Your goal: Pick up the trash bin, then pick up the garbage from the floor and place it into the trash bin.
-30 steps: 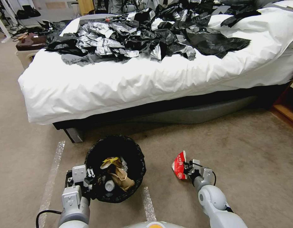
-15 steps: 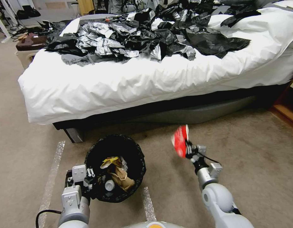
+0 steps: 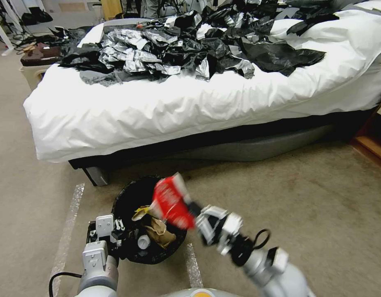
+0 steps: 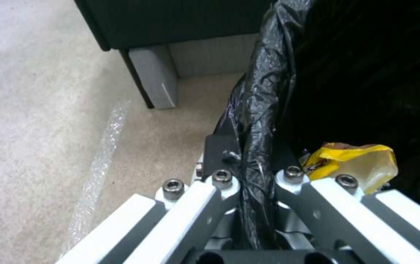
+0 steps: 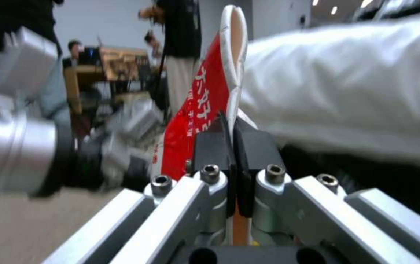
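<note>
The trash bin (image 3: pixel 128 198), round and lined with a crinkly black bag, sits on the beige floor (image 3: pixel 314 198) in front of the bed. My left gripper (image 3: pixel 116 235) is shut on the bin's left rim (image 4: pixel 256 121), one finger (image 4: pixel 220 146) outside and one inside. Inside the bin lie a yellow wrapper (image 4: pixel 354 161), a brown paper bag (image 3: pixel 159 233) and a small white bottle (image 3: pixel 143 242). My right gripper (image 3: pixel 194 212) is shut on a piece of garbage, a red and white packet (image 3: pixel 170 202), held in the air over the bin's right side. The packet (image 5: pixel 205 106) stands between the shut pads.
A bed (image 3: pixel 198 103) with a white sheet and a heap of black and silver bags (image 3: pixel 190 41) stands just beyond the bin. Its grey leg (image 3: pixel 97 175) is near the bin's far left. Pale tape strips (image 3: pixel 69 222) cross the floor. Wooden furniture (image 3: pixel 374 144) stands at the right.
My right arm has lifted the red packet off the floor and swung it left, from right of the bin to above its right rim. The left gripper and bin stayed put.
</note>
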Available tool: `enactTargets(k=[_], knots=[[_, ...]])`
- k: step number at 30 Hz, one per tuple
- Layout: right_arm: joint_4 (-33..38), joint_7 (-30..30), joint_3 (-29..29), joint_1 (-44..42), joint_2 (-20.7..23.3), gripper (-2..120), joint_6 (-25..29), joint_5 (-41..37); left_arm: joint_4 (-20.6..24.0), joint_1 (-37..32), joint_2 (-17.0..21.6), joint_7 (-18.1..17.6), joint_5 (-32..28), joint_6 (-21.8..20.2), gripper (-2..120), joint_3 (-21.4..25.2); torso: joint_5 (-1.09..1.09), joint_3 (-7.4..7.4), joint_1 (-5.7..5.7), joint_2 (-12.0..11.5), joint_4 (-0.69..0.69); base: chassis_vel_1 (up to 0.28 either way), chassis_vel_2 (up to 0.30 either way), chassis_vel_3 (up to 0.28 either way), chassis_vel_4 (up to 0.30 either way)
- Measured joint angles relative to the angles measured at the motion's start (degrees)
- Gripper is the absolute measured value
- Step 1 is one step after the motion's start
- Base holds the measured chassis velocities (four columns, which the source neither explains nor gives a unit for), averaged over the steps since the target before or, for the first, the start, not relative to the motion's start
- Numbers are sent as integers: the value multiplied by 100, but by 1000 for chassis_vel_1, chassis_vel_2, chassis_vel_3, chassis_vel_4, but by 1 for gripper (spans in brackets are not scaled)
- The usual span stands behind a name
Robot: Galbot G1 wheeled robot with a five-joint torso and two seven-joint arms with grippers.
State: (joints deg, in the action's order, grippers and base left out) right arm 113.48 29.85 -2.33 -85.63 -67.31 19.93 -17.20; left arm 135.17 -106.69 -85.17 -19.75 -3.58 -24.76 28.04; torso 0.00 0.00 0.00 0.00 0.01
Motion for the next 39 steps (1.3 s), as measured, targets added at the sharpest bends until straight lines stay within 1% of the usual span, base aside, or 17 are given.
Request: enactTargets(k=[2,3,6,11,18,22,23,24,25,29,31,32,33,34,37,38,39], knots=[[-320,-226,247,211,8,0,-106,57,2,-11,0,0,6,0,1,-15,0,0,0,0,0,0,0,0,0],[-320,-226,247,211,8,0,-106,57,2,-11,0,0,6,0,1,-15,0,0,0,0,0,0,0,0,0],[-713,-474,391,535,-117,0,-237,43,9,-42,-8,0,35,2,1,-69,0,0,1,0,0,0,0,0,0],[-938,-648,477,761,-218,0,-327,-33,9,-66,-29,-1,91,21,1,-127,0,0,0,0,-1,0,0,0,0],[-1485,-879,638,1255,-419,0,-442,19,9,-98,-61,1,196,73,1,-209,0,0,0,0,-1,0,0,0,0],[-1584,-1016,677,1380,-462,0,-559,30,8,-115,-64,1,217,84,1,-219,0,0,0,0,0,0,0,0,0],[-1586,-1083,690,1404,-464,2,-641,31,9,-119,-66,0,224,87,1,-219,0,0,0,0,0,0,0,0,0],[-1586,-1127,696,1419,-464,6,-695,31,9,-119,-69,0,227,88,1,-219,-1,0,0,0,0,0,0,0,0],[-1586,-1127,696,1419,-464,6,-695,31,9,-119,-69,0,227,88,1,-219,-1,0,0,0,0,0,0,0,0],[-1529,-1152,695,1374,-457,25,-732,45,9,-97,-73,5,227,88,1,-224,0,0,0,0,-1,0,0,0,0],[-1514,-1152,693,1361,-452,26,-733,45,9,-94,-74,5,227,87,1,-224,0,0,0,0,-1,0,0,0,0],[-1471,-1152,674,1317,-431,35,-733,56,5,-75,-74,6,226,85,1,-225,0,0,0,0,-1,0,0,0,0],[-1450,-1152,659,1297,-418,38,-733,57,1,-65,-74,7,224,81,1,-226,0,0,0,0,-1,0,0,0,0],[-1450,-1152,659,1297,-418,38,-733,57,1,-65,-74,7,224,81,1,-226,0,0,0,0,-1,0,0,0,0],[-1393,-1150,604,1208,-363,52,-721,64,-17,-41,-67,7,209,71,1,-228,0,0,0,0,-1,0,0,0,0],[-1393,-1150,604,1208,-363,52,-721,64,-17,-41,-67,7,209,71,1,-228,0,0,0,0,-1,0,0,0,0],[-1361,-1146,582,1163,-350,58,-710,69,-18,-34,-61,8,202,68,1,-228,0,0,0,0,-1,0,0,0,0]])
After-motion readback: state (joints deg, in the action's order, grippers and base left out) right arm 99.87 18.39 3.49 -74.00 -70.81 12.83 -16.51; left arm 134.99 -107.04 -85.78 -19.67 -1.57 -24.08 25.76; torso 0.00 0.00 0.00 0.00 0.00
